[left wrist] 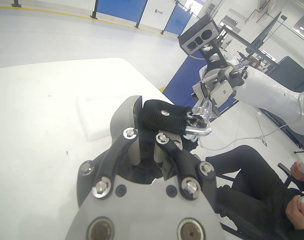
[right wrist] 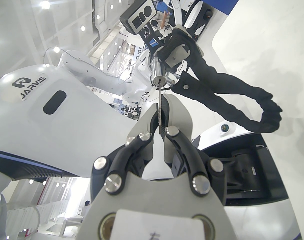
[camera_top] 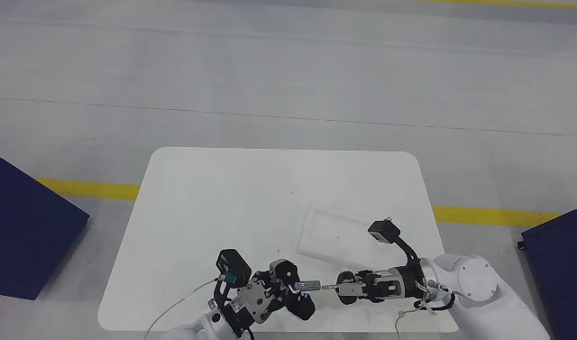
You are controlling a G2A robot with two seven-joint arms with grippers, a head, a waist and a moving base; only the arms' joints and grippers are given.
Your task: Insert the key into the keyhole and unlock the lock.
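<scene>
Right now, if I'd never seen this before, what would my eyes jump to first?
Probably the shiny silver cylinder lock with its floppy black fabric-covered loop, held up by the left hand above the near edge of the white table. Facing it, the right hand pinches a thin metal key, its tip right at the keyhole. I cannot tell whether it is inside.

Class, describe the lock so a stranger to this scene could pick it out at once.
Find the edge of the white table nearest the robot. There the left pincer grips a black fabric-sleeved cable; the lock is the shiny chrome cylinder at its end, stouter than the thin key the right pincer aims at it.
</scene>
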